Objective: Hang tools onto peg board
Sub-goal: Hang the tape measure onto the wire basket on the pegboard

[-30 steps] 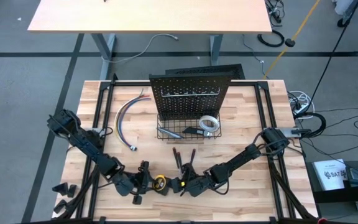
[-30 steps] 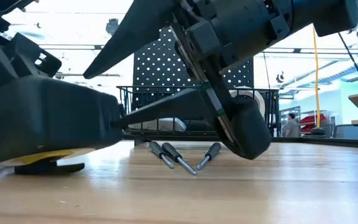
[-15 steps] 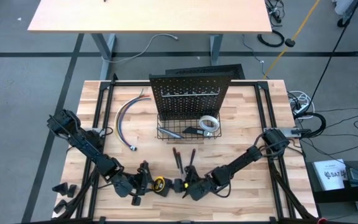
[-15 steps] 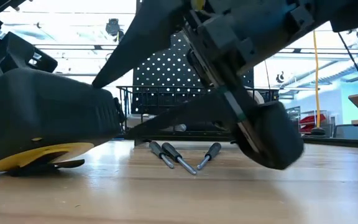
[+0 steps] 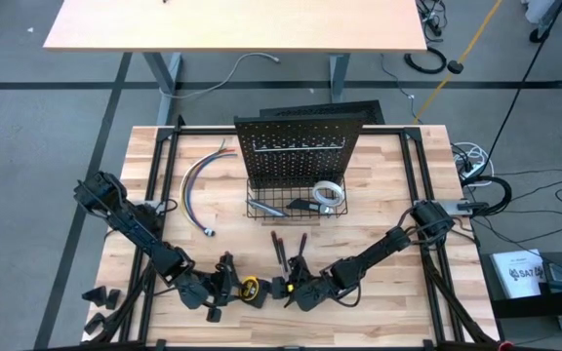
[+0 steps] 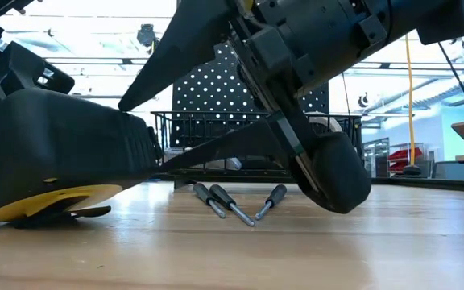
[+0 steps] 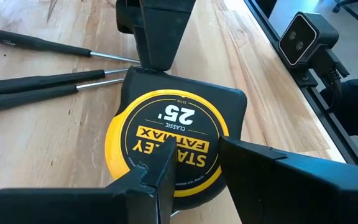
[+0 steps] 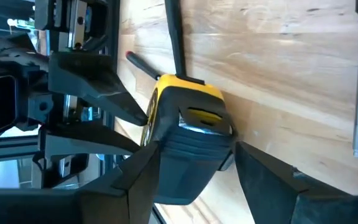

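Note:
The yellow-black tape measure (image 5: 250,288) sits near the table's front edge between my two grippers. My left gripper (image 5: 233,285) is shut on its left side. My right gripper (image 5: 279,290) is part open around its right, black end. In the low view the tape measure (image 6: 47,201) is tilted, with its left edge low at the table. Three screwdrivers (image 5: 283,252) lie flat on the table just behind it. The peg board (image 5: 299,146) stands at the back, and its basket (image 5: 261,213) holds the white tape roll (image 5: 328,193). My left gripper holds the tape measure by the near rim of its case (image 7: 191,183), coming slanting down from the table's left. Its fingertips (image 7: 157,171) overlap the yellow face and hide the exact place of contact. My right gripper has the case's black end (image 8: 191,158) between its two fingers, one finger (image 7: 157,43) above the case and one below it. It comes slanting down from the table's right. That end is raised off the table.
A bundle of coloured cables (image 5: 198,185) lies left of the peg board. A camera (image 7: 303,37) stands at the table's front edge, close to the tape measure. Black frame rails (image 5: 164,185) run along both sides. Bare wood lies right of the screwdrivers.
My right gripper has rolled about its own pointing line while staying at the tape measure's end. The tape measure has tipped: its end toward my right gripper has come up a little, while its left edge stays low.

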You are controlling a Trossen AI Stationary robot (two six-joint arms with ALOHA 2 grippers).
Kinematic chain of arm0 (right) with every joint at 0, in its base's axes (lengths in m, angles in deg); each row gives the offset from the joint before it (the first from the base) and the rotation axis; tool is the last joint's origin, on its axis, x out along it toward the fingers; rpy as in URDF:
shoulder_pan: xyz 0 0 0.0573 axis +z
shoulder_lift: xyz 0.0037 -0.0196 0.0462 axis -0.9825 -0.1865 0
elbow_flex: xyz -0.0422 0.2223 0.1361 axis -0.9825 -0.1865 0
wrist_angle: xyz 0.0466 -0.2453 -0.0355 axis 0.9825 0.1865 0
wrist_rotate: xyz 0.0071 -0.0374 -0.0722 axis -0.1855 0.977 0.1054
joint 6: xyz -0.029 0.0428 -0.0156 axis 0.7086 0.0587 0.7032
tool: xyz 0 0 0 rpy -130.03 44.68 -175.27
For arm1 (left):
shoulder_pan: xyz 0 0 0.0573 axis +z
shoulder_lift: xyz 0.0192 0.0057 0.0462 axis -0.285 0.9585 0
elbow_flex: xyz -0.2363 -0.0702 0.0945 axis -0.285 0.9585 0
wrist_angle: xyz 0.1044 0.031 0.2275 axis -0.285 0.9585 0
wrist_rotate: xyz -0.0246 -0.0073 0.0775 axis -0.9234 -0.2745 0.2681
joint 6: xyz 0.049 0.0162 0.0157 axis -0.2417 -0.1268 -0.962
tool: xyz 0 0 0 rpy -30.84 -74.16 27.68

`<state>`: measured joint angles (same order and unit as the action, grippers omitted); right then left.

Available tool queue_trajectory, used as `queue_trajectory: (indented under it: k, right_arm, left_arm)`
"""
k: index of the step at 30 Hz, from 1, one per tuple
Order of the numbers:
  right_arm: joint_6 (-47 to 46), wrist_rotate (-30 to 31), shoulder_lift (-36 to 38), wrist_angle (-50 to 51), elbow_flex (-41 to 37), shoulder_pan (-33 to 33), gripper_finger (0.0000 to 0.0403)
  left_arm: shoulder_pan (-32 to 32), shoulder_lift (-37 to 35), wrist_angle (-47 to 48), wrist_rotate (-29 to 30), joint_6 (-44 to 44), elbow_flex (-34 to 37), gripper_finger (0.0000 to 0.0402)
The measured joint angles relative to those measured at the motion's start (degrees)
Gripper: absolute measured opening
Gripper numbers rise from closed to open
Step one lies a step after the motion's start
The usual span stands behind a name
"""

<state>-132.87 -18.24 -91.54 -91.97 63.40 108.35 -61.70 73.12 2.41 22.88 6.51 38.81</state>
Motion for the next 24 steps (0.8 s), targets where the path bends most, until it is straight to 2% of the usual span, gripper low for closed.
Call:
queue_trajectory:
  k: [11,18,24]
  right_arm:
    - [-0.8,-4.2,0.0,0.0,0.0,-1.4,0.0286]
    - [0.3,-4.2,-0.2,-0.6,0.0,-2.9,0.0289]
    - [0.7,-4.0,-3.7,-7.2,0.8,-3.3,0.0283]
  left_arm:
    - [0.0,0.0,0.0,0.6,-0.4,0.0,0.0125]
    - [0.0,0.0,0.0,0.8,-0.4,0.0,0.0125]
    - [0.0,0.0,0.1,1.1,-0.5,0.0,0.0125]
